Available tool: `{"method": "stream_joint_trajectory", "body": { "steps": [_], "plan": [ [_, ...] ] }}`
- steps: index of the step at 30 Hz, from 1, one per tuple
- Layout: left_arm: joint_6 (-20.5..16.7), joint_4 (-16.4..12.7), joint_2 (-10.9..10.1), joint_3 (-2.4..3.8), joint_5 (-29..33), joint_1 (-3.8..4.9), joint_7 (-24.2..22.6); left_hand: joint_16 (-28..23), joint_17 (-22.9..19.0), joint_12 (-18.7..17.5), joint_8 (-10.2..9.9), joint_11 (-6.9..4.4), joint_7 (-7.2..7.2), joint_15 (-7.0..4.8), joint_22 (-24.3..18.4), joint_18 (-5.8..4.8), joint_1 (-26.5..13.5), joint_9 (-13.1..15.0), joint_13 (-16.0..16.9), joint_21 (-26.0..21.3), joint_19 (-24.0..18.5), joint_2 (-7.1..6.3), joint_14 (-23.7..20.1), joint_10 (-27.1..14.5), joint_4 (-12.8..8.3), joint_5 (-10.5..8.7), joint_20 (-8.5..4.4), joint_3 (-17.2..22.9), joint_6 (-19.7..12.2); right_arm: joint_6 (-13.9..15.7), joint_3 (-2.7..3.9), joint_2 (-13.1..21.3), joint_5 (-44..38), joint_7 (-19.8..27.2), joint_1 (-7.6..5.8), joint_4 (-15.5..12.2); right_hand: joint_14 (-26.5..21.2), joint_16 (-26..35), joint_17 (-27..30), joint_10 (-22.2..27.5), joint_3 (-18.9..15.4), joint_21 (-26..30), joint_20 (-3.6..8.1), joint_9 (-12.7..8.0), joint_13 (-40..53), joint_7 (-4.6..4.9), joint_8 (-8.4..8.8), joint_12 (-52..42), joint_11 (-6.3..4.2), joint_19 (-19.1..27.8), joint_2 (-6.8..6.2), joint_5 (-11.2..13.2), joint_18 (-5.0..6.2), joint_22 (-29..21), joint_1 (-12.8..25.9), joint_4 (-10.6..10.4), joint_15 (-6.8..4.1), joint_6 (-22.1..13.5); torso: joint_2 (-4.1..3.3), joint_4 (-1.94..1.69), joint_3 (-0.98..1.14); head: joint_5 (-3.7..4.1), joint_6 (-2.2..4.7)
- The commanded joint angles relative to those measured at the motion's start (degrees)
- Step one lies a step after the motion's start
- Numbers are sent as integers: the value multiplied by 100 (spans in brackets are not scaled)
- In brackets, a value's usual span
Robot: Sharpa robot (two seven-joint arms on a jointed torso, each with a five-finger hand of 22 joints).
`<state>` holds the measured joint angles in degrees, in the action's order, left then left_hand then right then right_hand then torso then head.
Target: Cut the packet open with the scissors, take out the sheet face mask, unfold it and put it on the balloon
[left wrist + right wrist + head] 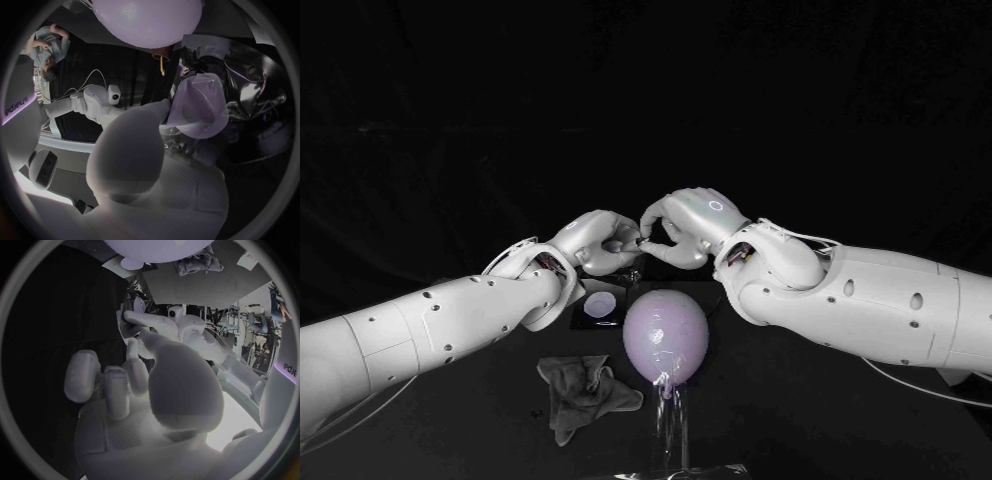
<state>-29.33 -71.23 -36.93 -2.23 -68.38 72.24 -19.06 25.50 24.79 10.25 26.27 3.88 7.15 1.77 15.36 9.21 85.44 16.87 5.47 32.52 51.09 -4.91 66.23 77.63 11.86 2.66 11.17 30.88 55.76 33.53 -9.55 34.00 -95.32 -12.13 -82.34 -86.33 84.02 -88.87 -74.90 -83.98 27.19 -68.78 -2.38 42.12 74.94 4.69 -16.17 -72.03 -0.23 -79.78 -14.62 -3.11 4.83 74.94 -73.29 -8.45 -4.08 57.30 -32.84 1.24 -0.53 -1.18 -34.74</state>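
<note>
Pinching foil packet (253,97) in left hand, its edge in right hand, held up just beyond the balloon (665,335), probably to draw the mask free.

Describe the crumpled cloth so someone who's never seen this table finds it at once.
Find the pale lilac balloon at the centre. On the robot's left of it, nearer the robot, lies the cloth. It is grey and rumpled, unlike the flat dark item with a pale oval farther back.
</note>
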Motion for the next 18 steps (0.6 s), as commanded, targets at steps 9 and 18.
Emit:
{"method": "stream_joint_trajectory", "body": {
  "steps": [9, 18],
  "plan": [
    [-10, -20, 13, 13, 52, 16, -75, 30, 15, 21, 34, -38, 7, -18, 19, 98, 42, 583, 8, 44, -52, 10, -37, 44, -29, 18, -12, 16, 39, -102, -1, 5, -77, 84, 4, 7, 562, -39, -1351, -76, 26, 62, -61, -71, 506, 36, 147, 36, 62, 17, 24, -78, -28, 345, -160, 68, 91, -30, -1, 0, 0, 2, 2],
    [-9, -24, 11, 13, 56, 16, -78, 30, 15, 21, 34, -38, 7, -18, 19, 98, 42, 583, 8, 44, -52, 10, -37, 44, -29, 18, -12, 16, 39, -112, -1, 1, -87, 81, 4, 32, 565, -45, -1363, -71, 125, 69, -86, -130, 513, 45, 269, 37, 71, 9, 11, -454, -24, 364, -194, 118, 103, 59, -2, -4, -2, 5, -4]
  ]
}}
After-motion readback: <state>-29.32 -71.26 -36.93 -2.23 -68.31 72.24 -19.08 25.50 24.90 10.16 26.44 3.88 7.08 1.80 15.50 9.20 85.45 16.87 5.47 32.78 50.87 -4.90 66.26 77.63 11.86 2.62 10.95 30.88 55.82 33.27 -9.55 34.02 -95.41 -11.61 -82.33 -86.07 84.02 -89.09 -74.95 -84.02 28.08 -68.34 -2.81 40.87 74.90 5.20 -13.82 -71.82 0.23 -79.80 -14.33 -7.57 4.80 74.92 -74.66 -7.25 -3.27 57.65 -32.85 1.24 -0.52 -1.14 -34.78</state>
